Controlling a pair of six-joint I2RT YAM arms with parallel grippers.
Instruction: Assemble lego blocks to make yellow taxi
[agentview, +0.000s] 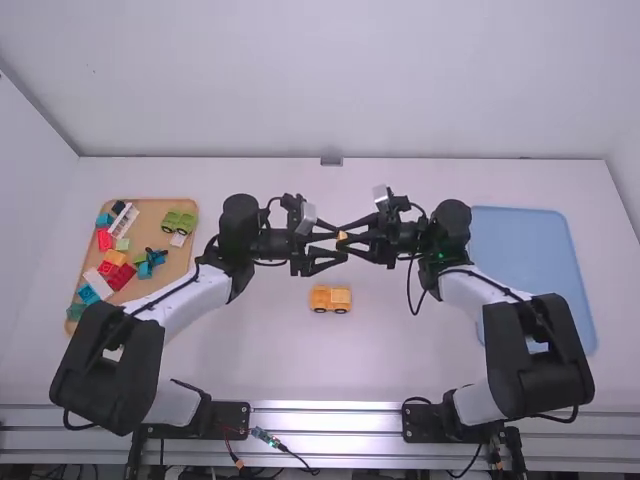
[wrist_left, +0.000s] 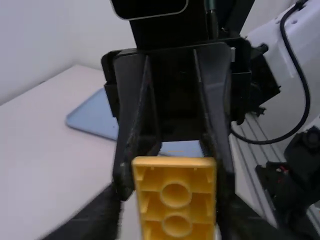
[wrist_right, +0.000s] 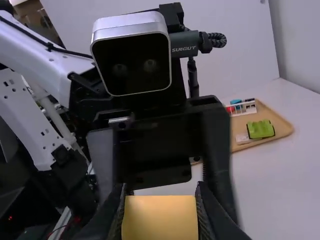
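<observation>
– Block (wrist_right: 160, 217) gripped how?

– Pinched in the right end effector (wrist_right: 160, 212), up above the desk (agentview: 250, 350), with the left end effector (agentview: 340, 246) open close by.

– Likely a handover, then. Best way?

– Line up square, close evenly on the sides, avoid twisting. Release the left only once firmly held. Then lower over the yellow car (agentview: 330, 299).
</observation>
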